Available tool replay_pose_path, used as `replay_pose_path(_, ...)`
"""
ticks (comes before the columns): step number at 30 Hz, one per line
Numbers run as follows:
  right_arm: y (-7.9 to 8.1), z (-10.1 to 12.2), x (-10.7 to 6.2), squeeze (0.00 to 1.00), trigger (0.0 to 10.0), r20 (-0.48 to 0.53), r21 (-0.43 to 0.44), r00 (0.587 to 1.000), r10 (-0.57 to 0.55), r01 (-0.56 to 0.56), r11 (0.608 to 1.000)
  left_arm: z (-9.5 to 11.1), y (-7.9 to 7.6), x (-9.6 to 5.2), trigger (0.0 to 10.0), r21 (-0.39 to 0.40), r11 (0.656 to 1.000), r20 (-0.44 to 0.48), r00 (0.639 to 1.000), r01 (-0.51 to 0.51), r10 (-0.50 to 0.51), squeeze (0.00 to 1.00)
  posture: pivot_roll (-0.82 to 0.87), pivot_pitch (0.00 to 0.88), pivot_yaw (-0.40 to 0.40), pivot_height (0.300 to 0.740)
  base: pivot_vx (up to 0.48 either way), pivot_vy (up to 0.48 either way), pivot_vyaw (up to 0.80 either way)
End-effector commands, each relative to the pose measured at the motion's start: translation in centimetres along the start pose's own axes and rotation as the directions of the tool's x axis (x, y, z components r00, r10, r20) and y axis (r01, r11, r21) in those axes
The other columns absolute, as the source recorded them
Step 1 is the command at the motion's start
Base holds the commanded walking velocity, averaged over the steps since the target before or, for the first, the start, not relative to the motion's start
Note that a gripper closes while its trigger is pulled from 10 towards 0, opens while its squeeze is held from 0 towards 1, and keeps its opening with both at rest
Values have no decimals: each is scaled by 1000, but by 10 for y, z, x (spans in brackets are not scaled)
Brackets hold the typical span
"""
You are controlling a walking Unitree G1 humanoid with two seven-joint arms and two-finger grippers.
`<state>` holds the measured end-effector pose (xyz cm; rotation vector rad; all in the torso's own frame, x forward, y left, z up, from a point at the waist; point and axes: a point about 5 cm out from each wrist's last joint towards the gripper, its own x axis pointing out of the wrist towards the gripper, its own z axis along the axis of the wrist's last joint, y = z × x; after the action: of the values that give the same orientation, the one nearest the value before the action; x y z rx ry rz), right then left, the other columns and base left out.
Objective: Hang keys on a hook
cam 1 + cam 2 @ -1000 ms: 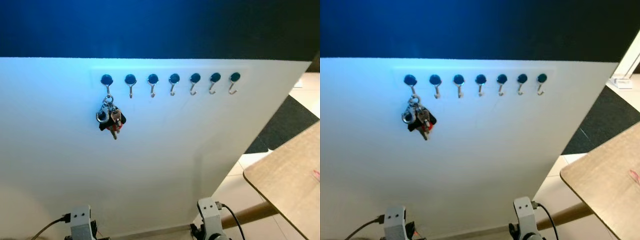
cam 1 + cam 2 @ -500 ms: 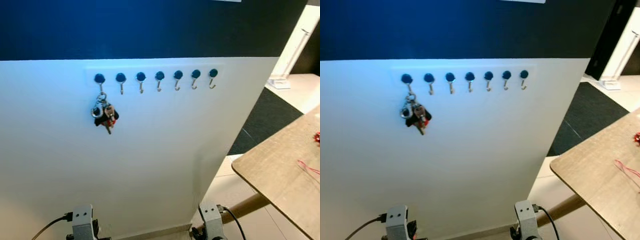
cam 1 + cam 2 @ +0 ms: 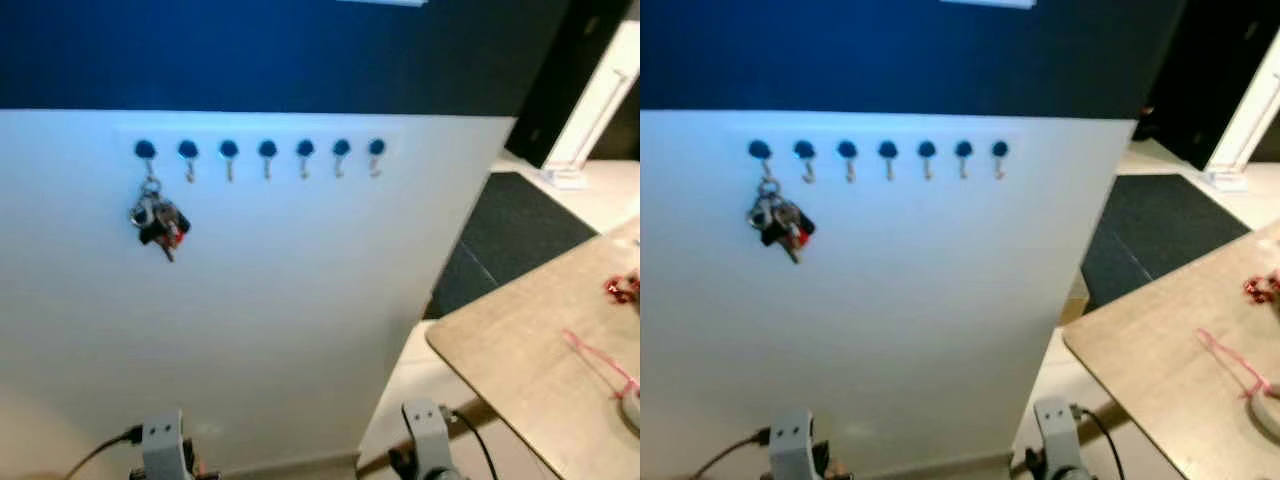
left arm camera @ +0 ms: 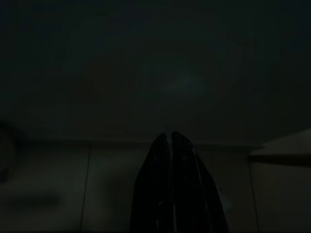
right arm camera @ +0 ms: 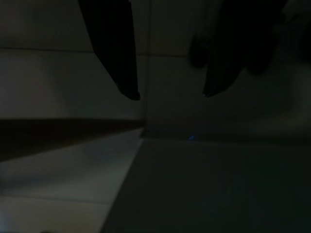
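The head camera has swung right since the earlier frame; the keys (image 3: 157, 218) hang unmoved on the leftmost hook (image 3: 146, 152). Left gripper (image 4: 171, 138) pressed closed, right gripper (image 5: 167, 94) spread, both idle. Hanging appears complete; nothing further seems needed.

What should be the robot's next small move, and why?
Probably nothing more than a last look before stepping away. The keys already hang from the leftmost hook of the row on the white panel, with no gripper near them. The left gripper is shut and holds nothing, the right gripper is open, and both point at the floor.
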<state>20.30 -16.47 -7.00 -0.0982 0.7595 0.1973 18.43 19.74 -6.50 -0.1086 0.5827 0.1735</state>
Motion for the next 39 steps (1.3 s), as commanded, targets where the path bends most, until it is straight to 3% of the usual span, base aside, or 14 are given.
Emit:
replay_pose_path(1, 0, -2, -1, 0, 10000, -13, 10, 1000, -3, 3, 1000, -1, 3, -1, 10000, -10, 1000, 3, 1000, -24, 24, 0, 71, 27, -71, 740, 0, 0, 0)
replay_pose_path(11, 5, -2, 0, 0, 10000, -16, -19, 999, 45, -45, 999, 1, 4, 0, 10000, -13, 999, 9, 999, -35, 35, 0, 72, 30, -70, 740, 0, 0, 0)
replay_pose_path(30, 9, -4, 0, 0, 10000, -20, -55, 998, 66, -67, 996, -2, -1, -1, 10000, -8, 1000, 4, 1000, -5, 5, 0, 72, 38, -67, 740, 0, 0, 756)
replay_pose_path(33, 7, -4, -1, 0, 10000, -9, -7, 999, 44, -44, 999, -2, -1, -1, 10000, -8, 1000, 5, 1000, -4, 4, 0, 70, 41, -65, 740, 0, 0, 0)
replay_pose_path(39, 6, -3, -1, 0, 10000, -9, -12, 999, 42, -42, 999, -2, -1, -2, 10000, -12, 1000, 4, 1000, -3, 3, 0, 67, 44, -65, 740, 0, 0, 0)
